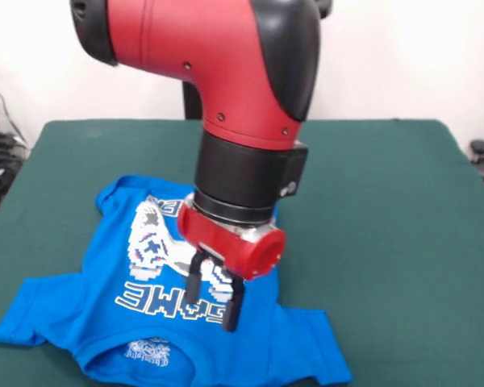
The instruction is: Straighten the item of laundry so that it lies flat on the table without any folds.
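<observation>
End effector (214,292), fingers apart, hovers above one T-shirt (105,310) on table (387,218).

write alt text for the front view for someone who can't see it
A red and black robot arm reaches down over a bright blue T-shirt lying on a dark green table, its open pincer hanging just above the white "GAME" print. The shirt lies mostly spread, sleeves out to both sides, with some wrinkling near its far edge.
</observation>
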